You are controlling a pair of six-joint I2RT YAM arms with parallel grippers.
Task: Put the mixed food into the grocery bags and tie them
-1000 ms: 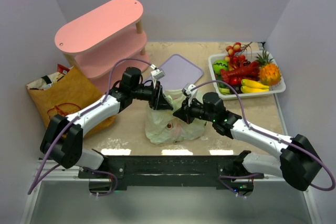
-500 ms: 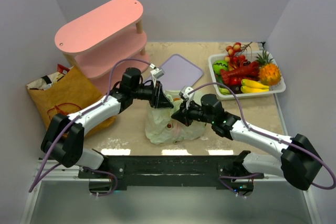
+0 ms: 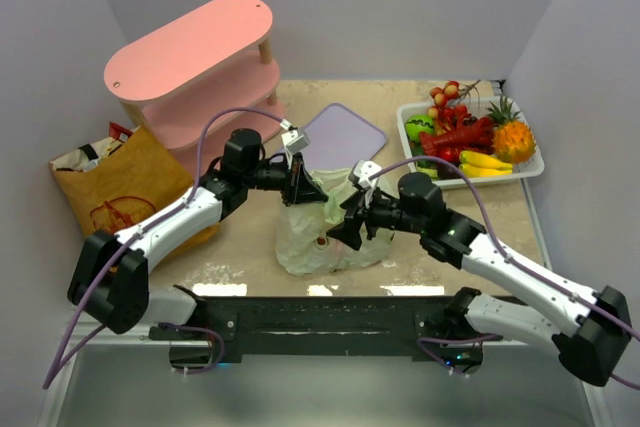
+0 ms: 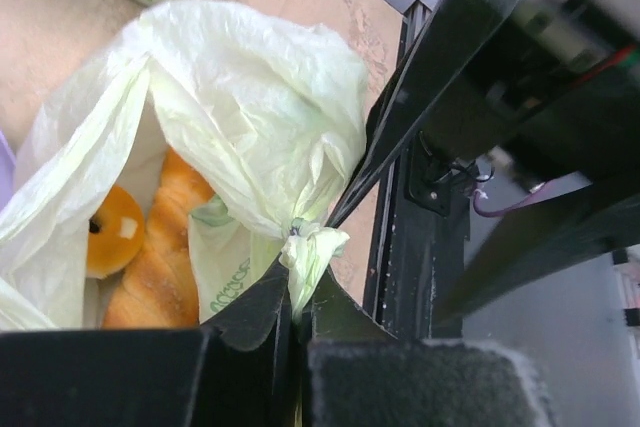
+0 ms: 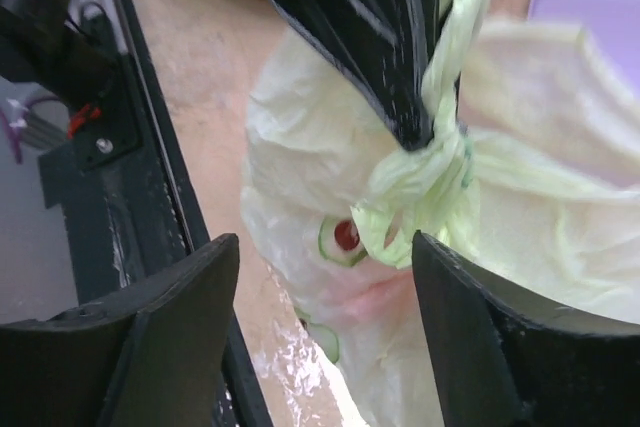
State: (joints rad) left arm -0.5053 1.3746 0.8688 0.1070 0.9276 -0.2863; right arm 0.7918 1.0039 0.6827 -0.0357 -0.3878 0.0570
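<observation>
The pale-green plastic grocery bag (image 3: 312, 239) sits at the table's middle with its handles twisted into a knot (image 5: 425, 182). My left gripper (image 3: 300, 187) is shut on the handle tail above the knot (image 4: 300, 235), holding it up. In the left wrist view a golden bread loaf (image 4: 160, 257) and a round orange piece (image 4: 112, 229) show inside the bag. My right gripper (image 3: 345, 231) hangs open just right of the knot, its jaws wide apart on either side of the bag's front (image 5: 340, 247) and holding nothing. The brown paper grocery bag (image 3: 115, 187) lies at the left, a red packet (image 3: 119, 131) poking out.
A pink three-tier shelf (image 3: 195, 57) stands at the back left. A lilac board (image 3: 346, 133) lies behind the plastic bag. A white tray (image 3: 535, 169) of toy fruit sits at the back right. The black mounting rail (image 3: 320, 312) runs along the near edge.
My right gripper has opened and let go of the plastic bag's handle, and its arm has swung up. My left gripper has closed tight on the handle tail.
</observation>
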